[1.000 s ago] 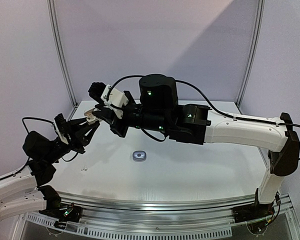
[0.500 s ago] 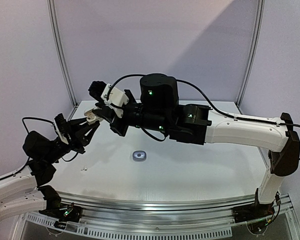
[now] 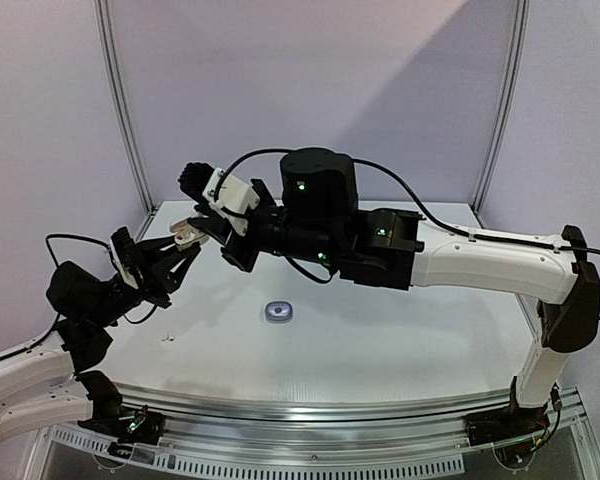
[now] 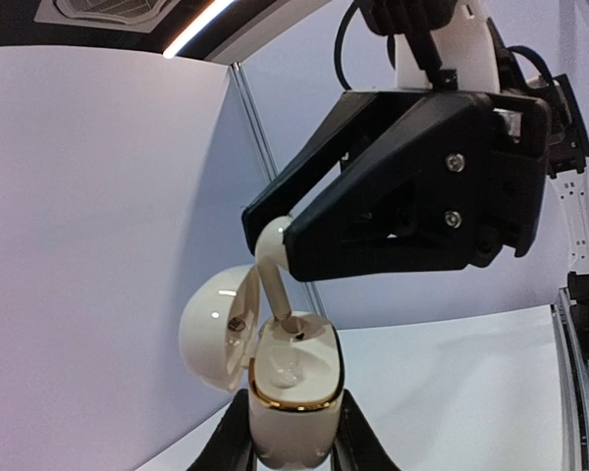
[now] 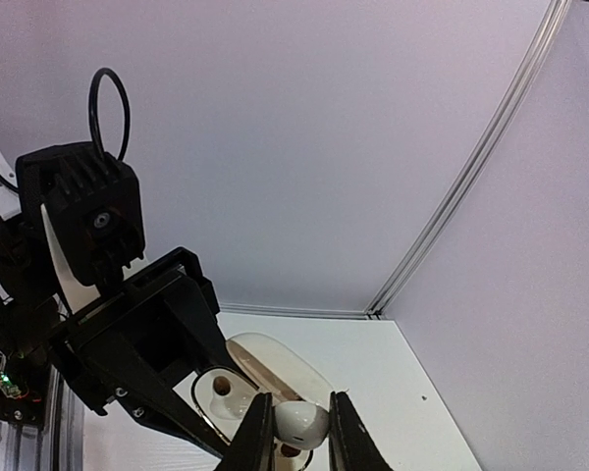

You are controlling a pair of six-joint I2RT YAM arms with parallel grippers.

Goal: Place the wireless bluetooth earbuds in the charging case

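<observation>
My left gripper [image 4: 293,449] is shut on a white charging case [image 4: 293,388] with a gold rim, held upright in the air with its lid [image 4: 214,326] hinged open to the left. My right gripper [image 5: 294,430] is shut on a white earbud [image 5: 301,421], whose stem [image 4: 273,280] reaches down into the far socket of the case. The near socket [image 4: 287,371] is empty. In the top view both grippers meet at the back left [image 3: 185,238]. A dark grey and silver case [image 3: 278,312] lies on the table in the middle.
A tiny white object [image 3: 165,338] lies on the white table [image 3: 380,330] near the left arm. Metal posts [image 3: 125,120] and pale walls close off the back and sides.
</observation>
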